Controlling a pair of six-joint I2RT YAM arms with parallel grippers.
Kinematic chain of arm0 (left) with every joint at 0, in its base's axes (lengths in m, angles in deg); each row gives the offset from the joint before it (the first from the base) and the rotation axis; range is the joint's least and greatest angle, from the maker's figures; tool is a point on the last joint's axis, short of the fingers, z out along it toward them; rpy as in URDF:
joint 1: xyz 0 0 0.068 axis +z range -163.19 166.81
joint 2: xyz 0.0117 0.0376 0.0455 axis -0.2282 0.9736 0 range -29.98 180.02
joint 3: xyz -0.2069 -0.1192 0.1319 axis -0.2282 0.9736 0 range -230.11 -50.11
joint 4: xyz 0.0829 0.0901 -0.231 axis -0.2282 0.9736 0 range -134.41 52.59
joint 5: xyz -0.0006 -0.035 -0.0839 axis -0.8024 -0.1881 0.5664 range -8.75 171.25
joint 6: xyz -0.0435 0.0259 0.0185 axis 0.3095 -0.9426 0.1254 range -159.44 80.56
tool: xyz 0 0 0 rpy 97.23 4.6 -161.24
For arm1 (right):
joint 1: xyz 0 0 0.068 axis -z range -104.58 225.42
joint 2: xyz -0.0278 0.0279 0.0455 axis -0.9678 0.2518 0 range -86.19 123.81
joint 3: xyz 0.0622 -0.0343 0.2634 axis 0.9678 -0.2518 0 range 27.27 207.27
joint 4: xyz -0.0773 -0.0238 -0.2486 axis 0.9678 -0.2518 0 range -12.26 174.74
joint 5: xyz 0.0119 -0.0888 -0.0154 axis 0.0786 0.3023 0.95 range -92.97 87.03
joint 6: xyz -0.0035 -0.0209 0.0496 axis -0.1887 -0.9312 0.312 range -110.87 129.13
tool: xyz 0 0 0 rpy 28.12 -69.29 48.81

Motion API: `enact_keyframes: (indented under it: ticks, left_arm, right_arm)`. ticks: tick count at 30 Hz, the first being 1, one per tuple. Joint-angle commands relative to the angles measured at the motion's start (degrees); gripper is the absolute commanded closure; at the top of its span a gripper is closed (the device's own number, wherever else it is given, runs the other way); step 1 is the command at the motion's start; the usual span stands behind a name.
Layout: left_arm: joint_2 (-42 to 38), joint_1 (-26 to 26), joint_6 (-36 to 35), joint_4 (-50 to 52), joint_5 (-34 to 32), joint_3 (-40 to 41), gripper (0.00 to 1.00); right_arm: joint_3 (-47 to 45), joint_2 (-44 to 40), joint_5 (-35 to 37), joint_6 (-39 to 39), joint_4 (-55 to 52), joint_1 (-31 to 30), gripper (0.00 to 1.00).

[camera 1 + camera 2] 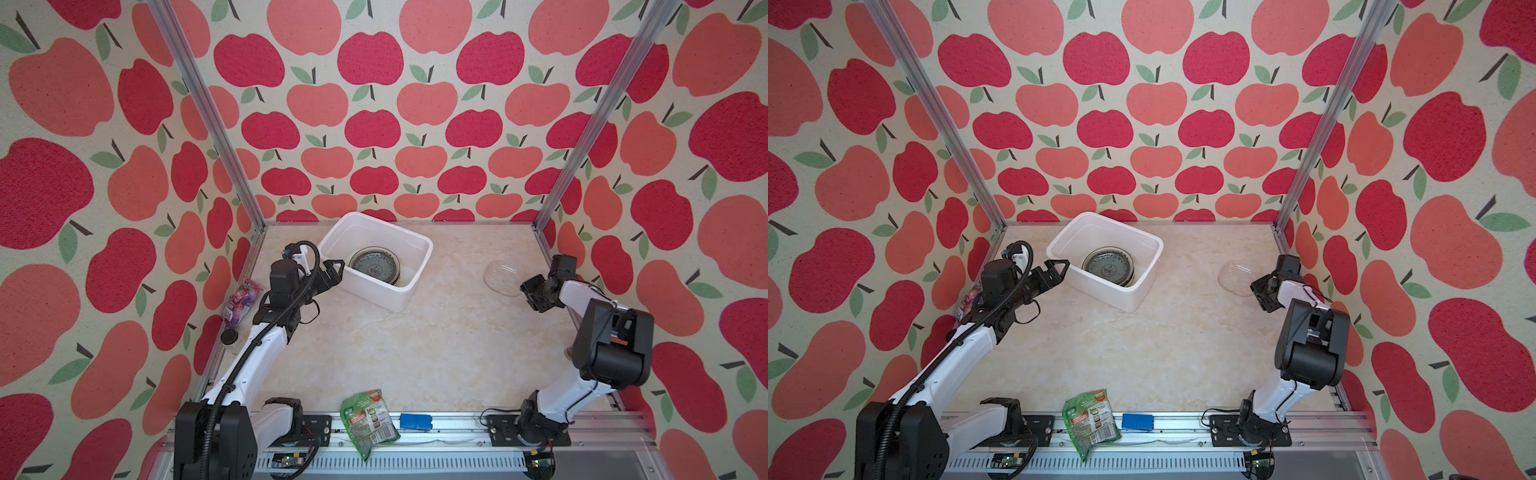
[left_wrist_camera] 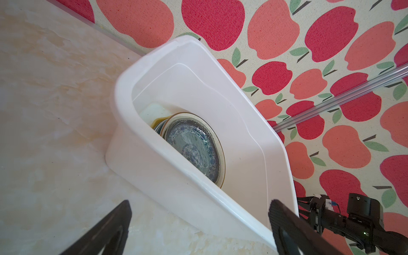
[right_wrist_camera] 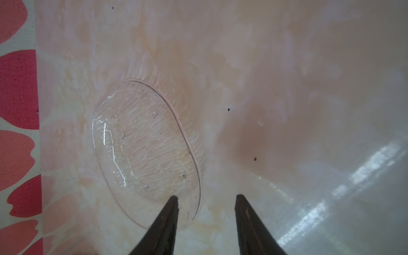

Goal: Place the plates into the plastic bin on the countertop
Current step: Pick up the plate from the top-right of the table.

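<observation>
The white plastic bin (image 1: 400, 300) (image 1: 1133, 301) (image 2: 167, 181) stands at the back of the countertop (image 1: 415, 353). A stack of plates (image 1: 374, 266) (image 1: 1108, 264) (image 2: 194, 145) lies in it, with a blue-green patterned one under glass on top. My left gripper (image 1: 336, 272) (image 1: 1061, 270) (image 2: 199, 202) is open and empty, just outside the bin's left wall. A clear glass plate (image 1: 500, 278) (image 1: 1235, 276) (image 3: 143, 150) lies flat at the right. My right gripper (image 1: 527, 296) (image 1: 1258, 293) (image 3: 206, 196) hovers at its near edge, open, with the rim between the fingers and nothing gripped.
A green snack packet (image 1: 368, 419) and a small blue block (image 1: 415, 422) lie at the front rail. A purple packet (image 1: 241, 303) and a dark round cap (image 1: 228, 336) sit by the left wall. Aluminium rails frame the countertop.
</observation>
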Motion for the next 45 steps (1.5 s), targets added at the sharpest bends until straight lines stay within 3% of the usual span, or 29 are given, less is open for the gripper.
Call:
enact_keyframes:
  ticks: [1,24,30,45]
  left_arm:
    - [0.5,0.5,0.2,-0.9,0.9,0.5,0.01]
    - [-2.0,1.9,0.2,1.5,-0.1,1.5,0.01]
    - [-2.0,2.5,0.2,1.5,0.3,1.2,0.01]
    - [-2.0,3.1,0.2,1.6,0.2,1.3,0.01]
  right_arm:
    - [1.0,1.7,-0.9,-1.3,2.3,-0.3,0.56]
    - [-0.2,9.0,-3.5,0.8,9.3,-1.6,0.67]
    - [-0.8,9.9,-4.2,0.9,10.6,-1.5,0.79]
    - [-2.6,10.5,-5.1,2.1,13.2,-1.6,0.95]
